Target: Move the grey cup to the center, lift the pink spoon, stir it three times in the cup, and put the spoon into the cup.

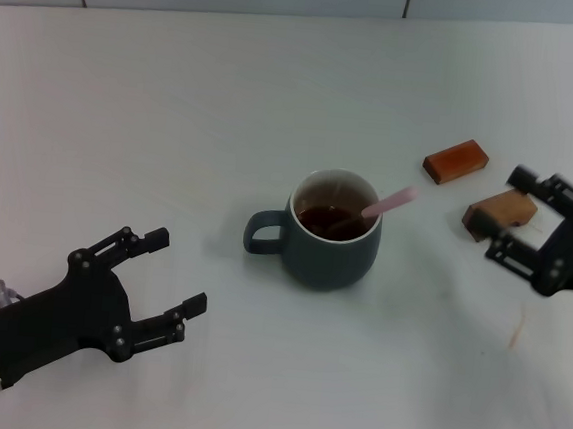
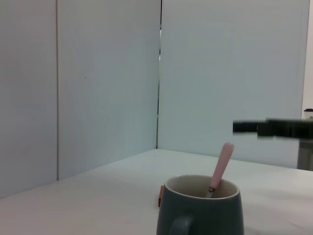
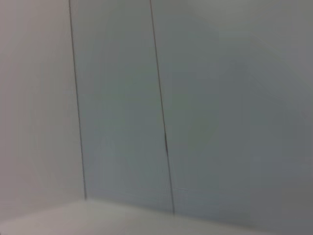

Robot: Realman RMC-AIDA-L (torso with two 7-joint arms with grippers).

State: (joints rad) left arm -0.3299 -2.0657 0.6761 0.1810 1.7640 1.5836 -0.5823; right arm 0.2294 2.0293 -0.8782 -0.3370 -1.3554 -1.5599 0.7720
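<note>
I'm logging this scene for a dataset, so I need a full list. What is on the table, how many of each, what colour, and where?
grey cup: one, dark blue-grey, middle of the table, handle toward the robot's left, dark liquid inside.
pink spoon: one, pink handle, standing in the cup, leaning toward the robot's right.
wooden blocks: two, brown, right of the cup.
table: one, white.
left gripper: one, black, open, near left of the cup.
right gripper: one, black, open, by the nearer block.

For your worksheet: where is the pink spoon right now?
In the head view, the pink spoon stands in the grey cup mid-table, handle leaning toward the robot's right.
</note>
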